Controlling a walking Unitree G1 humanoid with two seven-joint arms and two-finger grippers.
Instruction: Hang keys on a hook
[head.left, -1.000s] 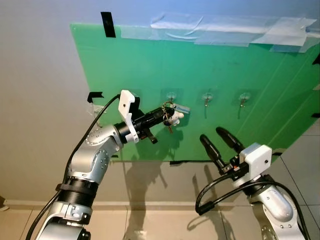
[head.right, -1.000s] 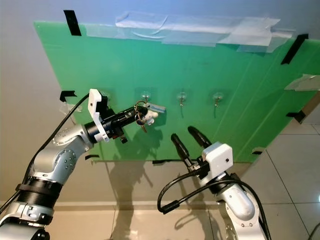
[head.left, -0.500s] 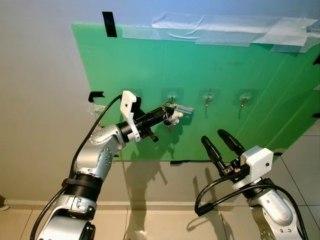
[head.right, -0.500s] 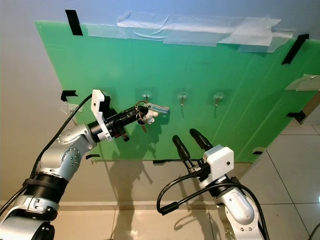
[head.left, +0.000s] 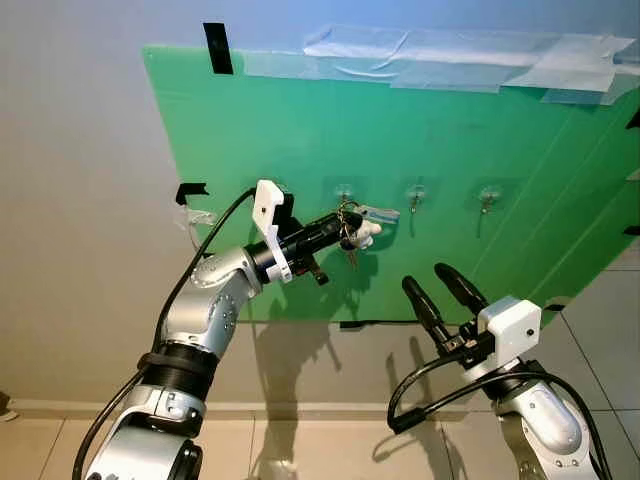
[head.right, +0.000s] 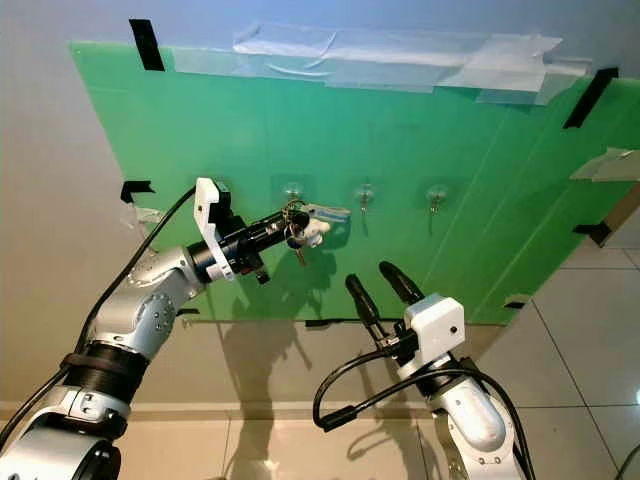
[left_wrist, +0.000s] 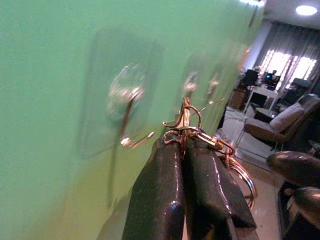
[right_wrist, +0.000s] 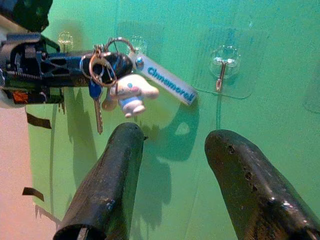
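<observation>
Left gripper (head.left: 340, 231) raised to the green board (head.left: 300, 120), fingers (left_wrist: 165, 200) pinched tight on the key bunch (right_wrist: 107, 82). Holding it by the rings, just in front of a clear adhesive hook (left_wrist: 127, 107), ring close to the hook tip but not over it. Hanging off the bunch: blue-headed key (right_wrist: 95, 107) pointing down, small white plush charm (right_wrist: 130, 92), white tag (right_wrist: 165, 85) with blue lettering sticking out sideways. Four hooks in a row across the board; next hook (head.left: 415, 196) toward the right bare, same for the far one (head.left: 488, 197). Board taped to the grey wall (head.left: 80, 200) with clear tape (head.left: 440, 55) along the top, black tape (head.left: 215, 48) at the corners. Right gripper (head.left: 440, 296) lower and nearer the camera, below the hook row, fingers (right_wrist: 110, 185) spread wide, gripping nothing. Tiled floor (head.right: 590, 330) at lower right.
</observation>
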